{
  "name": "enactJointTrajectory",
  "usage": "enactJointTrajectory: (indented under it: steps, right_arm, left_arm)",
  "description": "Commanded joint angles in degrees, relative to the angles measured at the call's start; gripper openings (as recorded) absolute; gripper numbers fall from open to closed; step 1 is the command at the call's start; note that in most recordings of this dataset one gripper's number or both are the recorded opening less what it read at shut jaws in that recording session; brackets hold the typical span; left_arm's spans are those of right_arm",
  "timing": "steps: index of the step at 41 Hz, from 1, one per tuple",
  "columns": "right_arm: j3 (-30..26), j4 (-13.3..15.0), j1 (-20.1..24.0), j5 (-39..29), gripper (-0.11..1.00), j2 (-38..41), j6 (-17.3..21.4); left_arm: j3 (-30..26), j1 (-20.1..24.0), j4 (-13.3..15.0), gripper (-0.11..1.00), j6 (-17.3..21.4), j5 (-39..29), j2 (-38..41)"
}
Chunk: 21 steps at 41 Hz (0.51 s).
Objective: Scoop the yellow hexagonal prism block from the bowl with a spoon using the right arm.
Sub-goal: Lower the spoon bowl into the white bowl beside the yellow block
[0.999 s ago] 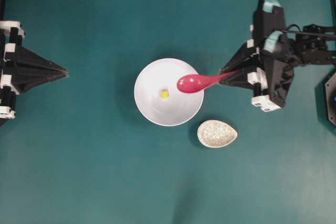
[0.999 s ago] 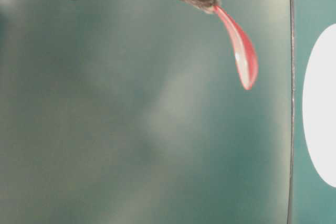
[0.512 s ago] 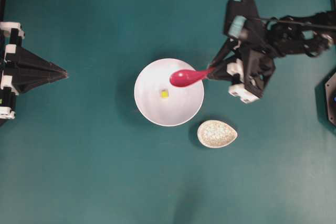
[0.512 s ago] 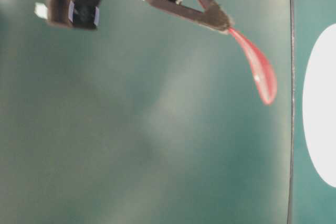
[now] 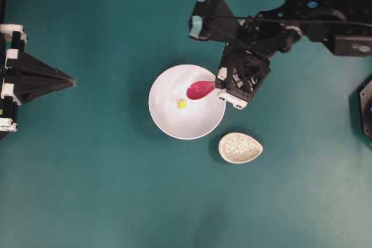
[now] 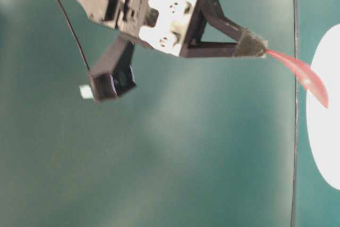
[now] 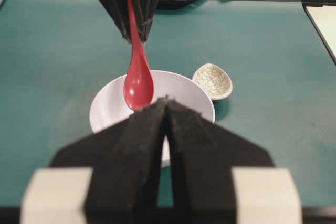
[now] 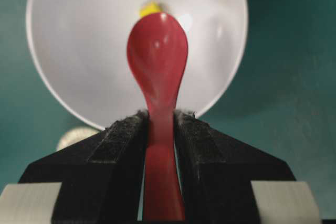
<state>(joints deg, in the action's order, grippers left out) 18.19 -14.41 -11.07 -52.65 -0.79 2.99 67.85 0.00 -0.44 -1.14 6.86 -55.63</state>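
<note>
the right gripper (image 8: 159,124) is clamping the handle of the spoon (image 5: 201,89) between its two black fingers (image 8: 122,145), and the red scoop is hanging over the inside of the bowl (image 5: 168,121), past the bowl's right rim. the yellow block (image 5: 182,104) is lying near the middle of the bowl, just left of and below the scoop's tip in the overhead view, with bare white floor open all around it up to the rim. from the wrist view the block (image 8: 149,8) is peeking out just beyond the scoop's far end. the speckled spoon rest (image 5: 240,147) is sitting just outside the bowl's lower right rim, apart from it. the left gripper (image 5: 71,79) is resting well to the left of the bowl, its fingers (image 7: 136,145) pressed together on nothing, with wide green table (image 5: 104,190) between it and the bowl's left rim.
</note>
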Motion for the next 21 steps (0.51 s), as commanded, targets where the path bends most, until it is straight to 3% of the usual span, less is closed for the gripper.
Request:
enactJointTrajectory:
  steps: [1,7,21]
  right_arm:
    - [-3.5,1.3,0.4,-3.7,0.25,0.1,0.8]
    - [-4.9,1.4,1.4,-6.0,0.25,1.4,0.7]
    - [-5.0,1.6,3.0,-4.4,0.25,4.0,1.0]
  left_arm:
    - [-1.4,0.1,-0.1,0.02,0.1,0.3,0.6]
    - [-1.5,0.0,-0.1,0.01,0.1,0.3,0.6]
    - [-1.5,0.0,-0.1,0.02,0.0,0.3,0.6]
